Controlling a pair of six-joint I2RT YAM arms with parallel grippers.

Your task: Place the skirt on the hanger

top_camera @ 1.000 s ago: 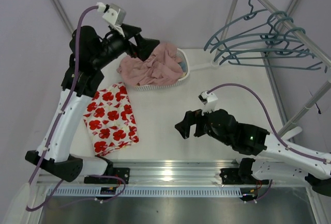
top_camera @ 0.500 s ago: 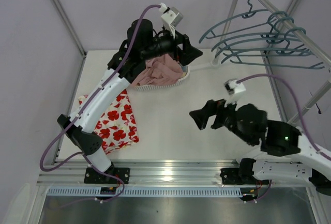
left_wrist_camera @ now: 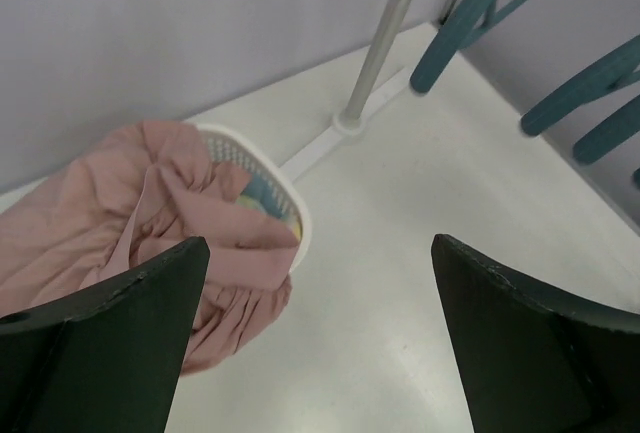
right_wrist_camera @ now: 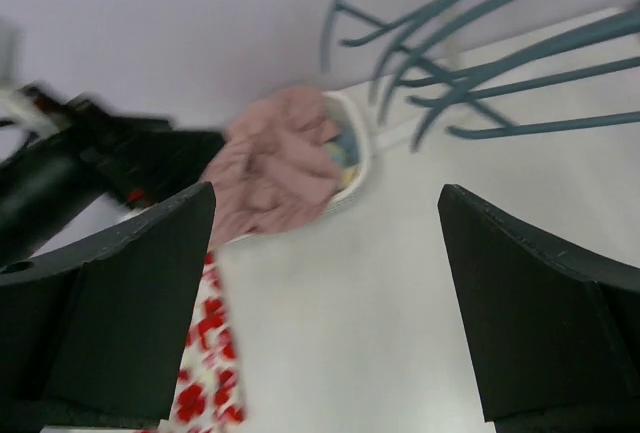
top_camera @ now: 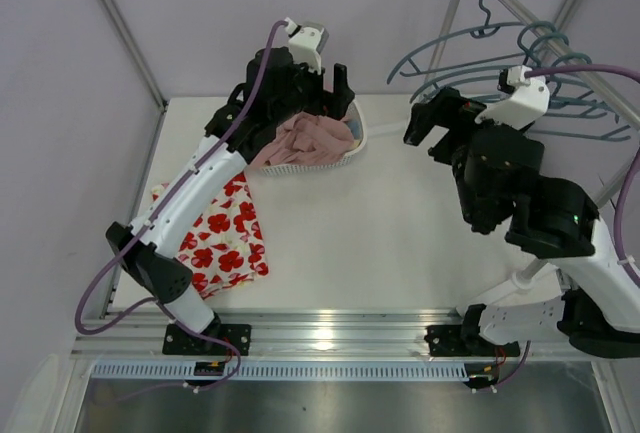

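Note:
The skirt (top_camera: 225,238), white with red flowers, lies flat at the table's left, partly under the left arm; the right wrist view catches its edge (right_wrist_camera: 205,373). Several teal hangers (top_camera: 450,48) hang from the rail at the back right, and the nearest hanger's arm (right_wrist_camera: 480,53) shows in the right wrist view. My left gripper (top_camera: 330,88) hovers open and empty over the basket, far from the skirt; its wrist view (left_wrist_camera: 320,253) looks at the basket and pink cloth. My right gripper (top_camera: 432,128) is raised, open and empty, just left of the hangers' low ends (right_wrist_camera: 327,193).
A white basket (top_camera: 355,138) at the back centre holds a dusty-pink garment (top_camera: 305,138), also seen as basket rim (left_wrist_camera: 300,218) and pink cloth (left_wrist_camera: 150,203). The rack's upright pole (left_wrist_camera: 385,43) stands beside the basket. The sloping rail (top_camera: 560,38) crosses the right side.
The left arm shifted a little and came lower, staying over the basket. The right arm rose and moved back-right toward the hangers. Both grippers stayed open.

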